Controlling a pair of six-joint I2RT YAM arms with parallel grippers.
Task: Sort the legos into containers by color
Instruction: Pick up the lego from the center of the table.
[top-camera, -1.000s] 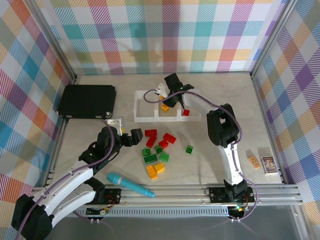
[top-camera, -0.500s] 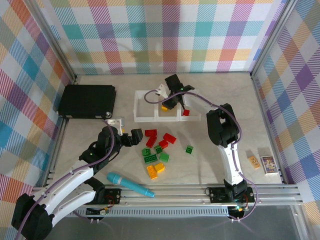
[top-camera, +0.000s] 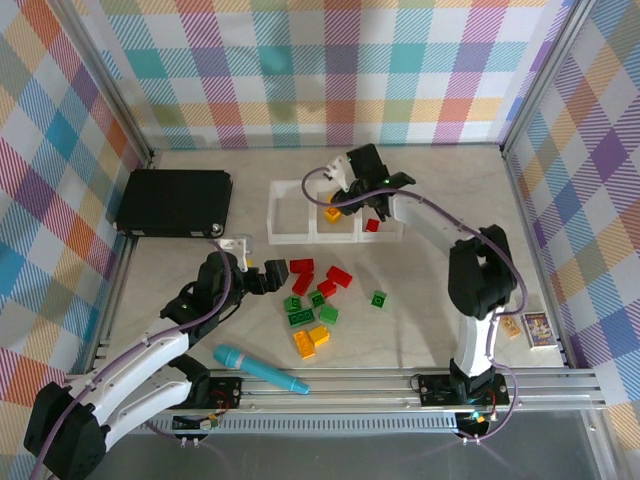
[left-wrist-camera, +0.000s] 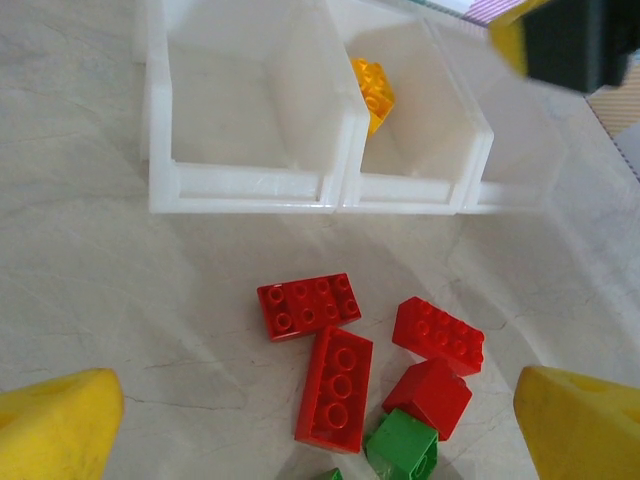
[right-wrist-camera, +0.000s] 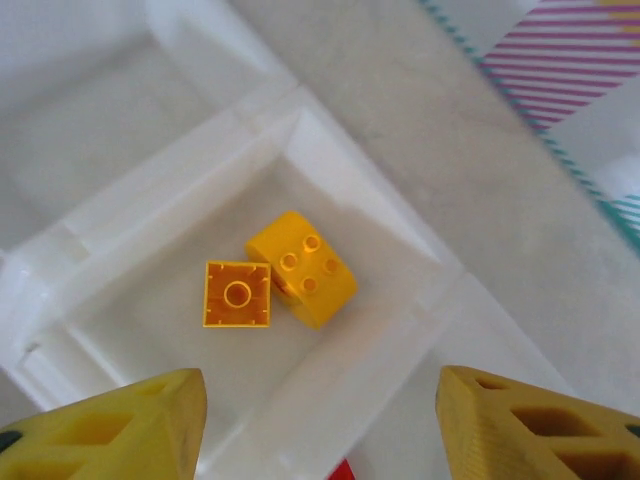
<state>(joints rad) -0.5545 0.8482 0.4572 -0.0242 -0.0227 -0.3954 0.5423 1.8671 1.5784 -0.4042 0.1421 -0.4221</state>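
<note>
The containers (top-camera: 292, 235) are three joined clear trays at the table's middle. The middle tray (right-wrist-camera: 300, 130) holds two yellow bricks (right-wrist-camera: 302, 268), one of them upside down (right-wrist-camera: 237, 294). The right tray holds a red brick (top-camera: 372, 225), and the left tray (left-wrist-camera: 250, 110) has nothing in it. My right gripper (top-camera: 358, 192) hangs open and empty above the middle tray. Loose red legos (left-wrist-camera: 308, 305), green ones (top-camera: 301, 318) and yellow-orange ones (top-camera: 312, 340) lie in front of the trays. My left gripper (top-camera: 272, 276) is open just left of the red bricks, its fingers (left-wrist-camera: 55, 430) spread wide.
A large black case (top-camera: 175, 202) lies at the back left. A teal tube-shaped object (top-camera: 260, 369) rests near the front rail. One green brick (top-camera: 379, 298) sits apart to the right. Small cards (top-camera: 538, 328) lie by the right wall.
My right arm has swung to the right, and its gripper has shifted right over the trays. My left gripper has stayed beside the red bricks.
</note>
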